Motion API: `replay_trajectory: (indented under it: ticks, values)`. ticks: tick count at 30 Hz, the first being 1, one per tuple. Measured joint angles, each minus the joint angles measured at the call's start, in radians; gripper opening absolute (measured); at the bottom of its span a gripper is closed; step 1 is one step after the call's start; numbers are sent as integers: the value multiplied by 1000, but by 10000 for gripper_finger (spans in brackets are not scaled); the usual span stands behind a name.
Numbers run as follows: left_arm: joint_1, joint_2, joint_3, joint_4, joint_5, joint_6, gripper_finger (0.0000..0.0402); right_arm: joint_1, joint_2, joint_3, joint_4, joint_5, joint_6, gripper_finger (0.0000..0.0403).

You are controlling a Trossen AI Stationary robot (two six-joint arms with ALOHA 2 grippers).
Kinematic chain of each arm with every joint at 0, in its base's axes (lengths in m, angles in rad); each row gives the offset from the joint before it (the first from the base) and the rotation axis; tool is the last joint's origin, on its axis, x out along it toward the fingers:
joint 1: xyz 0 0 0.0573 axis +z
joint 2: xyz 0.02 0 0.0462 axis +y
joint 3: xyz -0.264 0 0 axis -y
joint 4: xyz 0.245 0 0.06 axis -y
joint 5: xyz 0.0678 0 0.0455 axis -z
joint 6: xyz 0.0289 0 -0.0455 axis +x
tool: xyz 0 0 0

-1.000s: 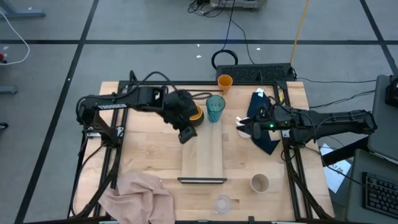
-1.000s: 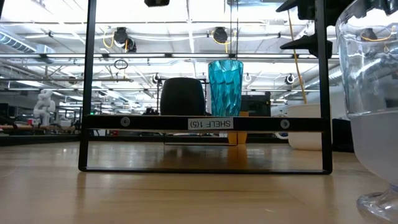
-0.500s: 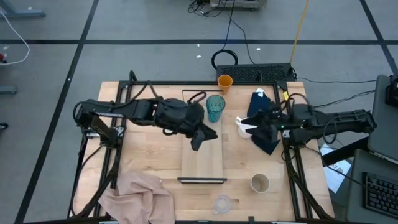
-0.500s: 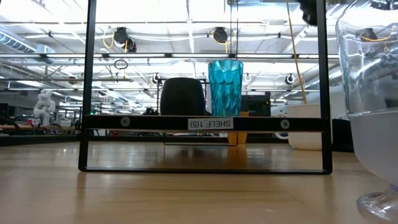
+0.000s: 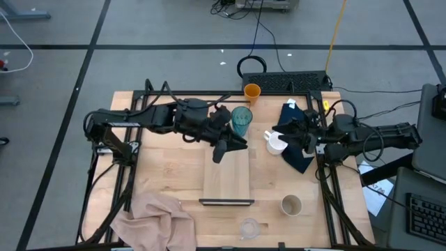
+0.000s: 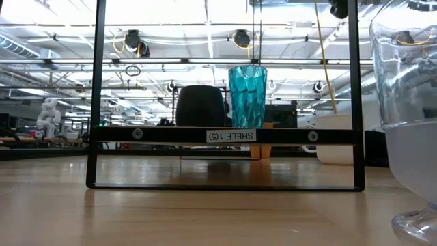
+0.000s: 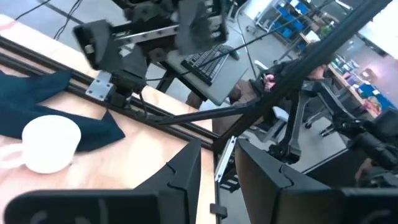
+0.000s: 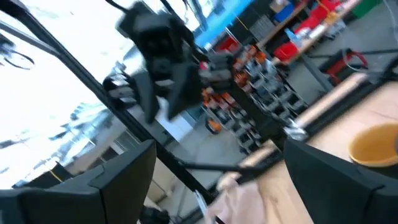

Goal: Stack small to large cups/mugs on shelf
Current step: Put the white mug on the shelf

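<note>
The shelf [image 5: 227, 174] lies mid-table. At its far end stand the teal tumbler [image 5: 242, 120] and, beside it, the dark mug [image 6: 200, 106], which my left arm hides from above. My left gripper [image 5: 228, 150] hovers over that end, nearly level, narrowly open and holding nothing. The white mug [image 5: 277, 144] sits by a dark blue cloth [image 5: 298, 157]; my right gripper [image 5: 293, 134] is above them, wide open with nothing in it. The orange cup [image 5: 251, 91] stands at the far edge. The beige cup [image 5: 291, 205] and the clear glass [image 5: 249, 227] stand near the front.
A crumpled pink cloth [image 5: 157, 216] lies at the near left corner. Black frame rails [image 5: 132, 150] run along both sides of the table. A keyboard [image 5: 289, 81] and cables lie beyond the far edge. Bare shelf board stretches toward the near edge.
My left gripper has risen from the dark mug, tipped up from pointing down to nearly level, and swung toward the table's right over the shelf's far end. My right gripper has lifted, tipped upward and drawn back toward the right edge, uncovering the white mug. No cup has moved.
</note>
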Motion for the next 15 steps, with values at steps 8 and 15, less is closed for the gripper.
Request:
replay_trajectory:
  ticks: [8, 15]
  values:
    - [3, 0, 0, 2, -41, -48, 99, -11, 3, 0, 292, -4, 58, 343]
    - [6, 0, 0, 3, -46, -75, 99, 36, 28, 160, 132, -61, -163, 343]
